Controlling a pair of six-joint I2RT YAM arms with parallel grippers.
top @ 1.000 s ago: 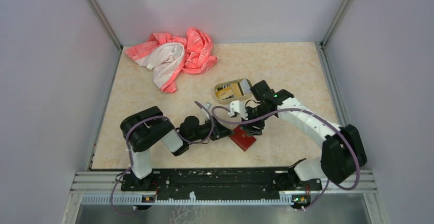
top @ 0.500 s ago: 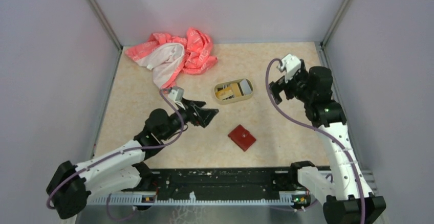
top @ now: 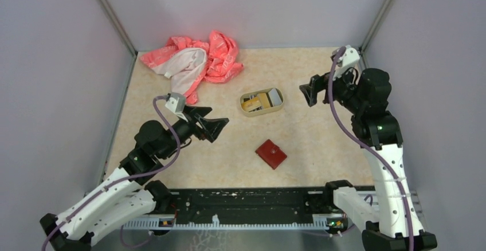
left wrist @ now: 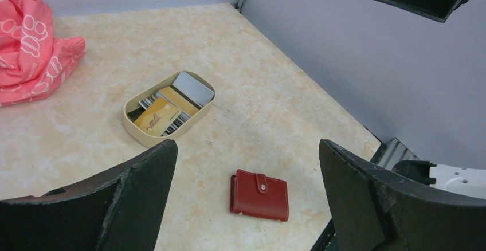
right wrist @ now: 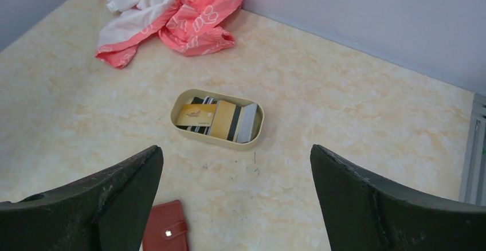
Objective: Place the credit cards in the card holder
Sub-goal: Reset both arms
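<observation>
The card holder (top: 271, 153) is a dark-red wallet lying snapped shut on the table, near the front middle. It also shows in the left wrist view, card holder (left wrist: 259, 195), and at the bottom edge of the right wrist view, card holder (right wrist: 166, 234). The credit cards (top: 255, 103), yellow-gold, striped and grey, lie overlapped in a tan tray behind it; credit cards (left wrist: 157, 119) and credit cards (right wrist: 198, 115) appear in both wrist views. My left gripper (top: 220, 129) hangs open above the table, left of the wallet, holding nothing (left wrist: 246, 145). My right gripper (top: 306, 93) is raised at the right, open and holding nothing (right wrist: 235, 148).
The tan oval tray (top: 262, 114) stands mid-table, its rim also visible as tray (left wrist: 155, 139) and tray (right wrist: 218, 141). A pink and white cloth (top: 195, 62) is bunched at the back left. Grey walls close in the table on three sides.
Both arms have drawn back from the wallet, left arm to the left, right arm to the back right. Both grippers have opened. The wallet stays shut on the table.
</observation>
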